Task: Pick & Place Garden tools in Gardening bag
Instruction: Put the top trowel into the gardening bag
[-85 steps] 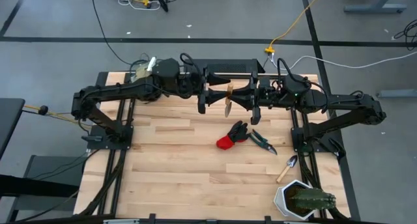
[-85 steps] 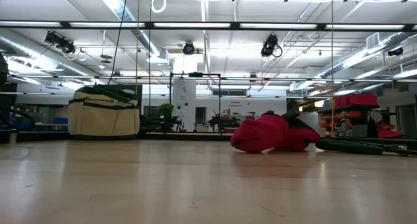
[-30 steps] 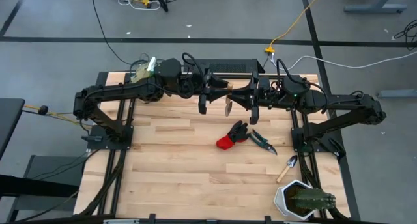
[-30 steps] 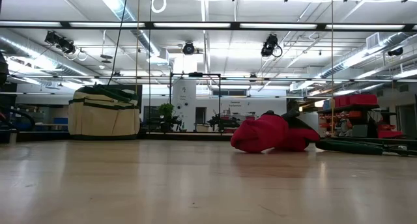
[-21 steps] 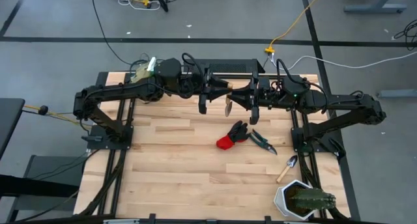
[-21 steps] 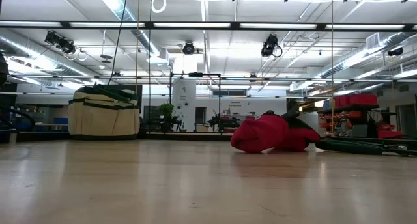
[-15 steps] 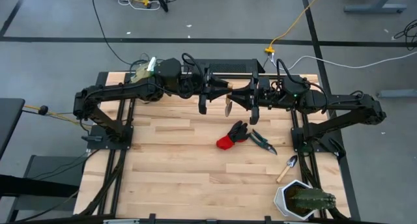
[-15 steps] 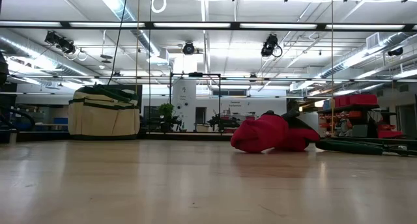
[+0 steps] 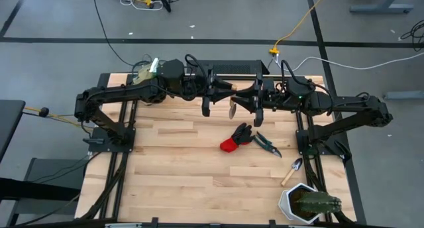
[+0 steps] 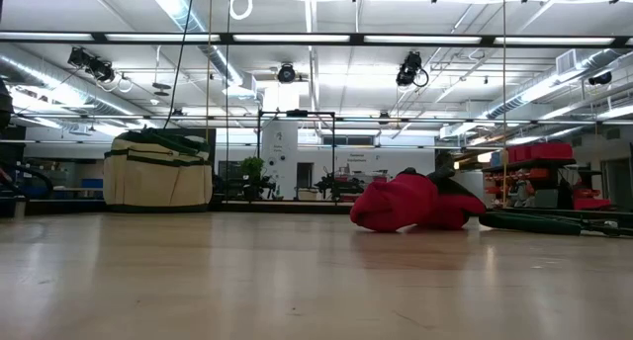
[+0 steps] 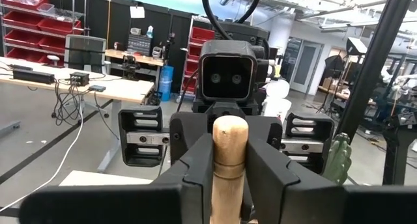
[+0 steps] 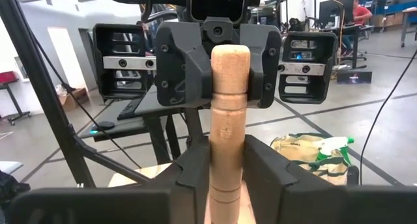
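Handover underway at the table's far edge: the left gripper (image 9: 213,97) has clamped onto the trowel (image 9: 232,107), while the right gripper (image 9: 254,99), still pinching it, begins loosening; gardening bag (image 9: 143,73) waits at the far left corner.

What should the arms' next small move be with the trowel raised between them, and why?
Probably the right gripper should ease back, clear of the trowel: the left gripper is clamped on its wooden handle, and the gardening bag sits on the left arm's side.
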Motion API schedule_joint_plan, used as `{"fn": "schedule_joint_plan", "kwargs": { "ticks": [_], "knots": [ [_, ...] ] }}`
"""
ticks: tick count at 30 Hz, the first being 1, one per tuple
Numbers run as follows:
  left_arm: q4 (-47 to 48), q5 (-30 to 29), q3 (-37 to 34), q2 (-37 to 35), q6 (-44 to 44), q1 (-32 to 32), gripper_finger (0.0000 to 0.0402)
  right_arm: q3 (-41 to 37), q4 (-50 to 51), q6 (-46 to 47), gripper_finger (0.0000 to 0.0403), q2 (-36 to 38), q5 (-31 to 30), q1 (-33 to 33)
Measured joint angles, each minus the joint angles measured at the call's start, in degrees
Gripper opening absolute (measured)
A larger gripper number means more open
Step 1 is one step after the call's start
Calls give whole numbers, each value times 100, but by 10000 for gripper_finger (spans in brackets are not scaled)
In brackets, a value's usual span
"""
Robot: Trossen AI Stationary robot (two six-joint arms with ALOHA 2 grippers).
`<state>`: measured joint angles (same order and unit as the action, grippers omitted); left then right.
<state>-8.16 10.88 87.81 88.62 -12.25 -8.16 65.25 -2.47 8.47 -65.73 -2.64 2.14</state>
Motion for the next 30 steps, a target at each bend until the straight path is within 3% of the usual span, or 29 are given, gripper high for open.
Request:
{"fn": "schedule_joint_plan", "kwargs": {
  "ticks": [7,14,30],
  "knots": [
    [49,20,0,-1,-9,1,76,0,8,158,147,11,-13,1],
    [179,59,-11,-93,-2,-5,75,0,30,155,169,200,-11,1],
    [669,-118,-4,-723,140,-367,75,0,408,-11,129,605,-144,2]
  ]
}}
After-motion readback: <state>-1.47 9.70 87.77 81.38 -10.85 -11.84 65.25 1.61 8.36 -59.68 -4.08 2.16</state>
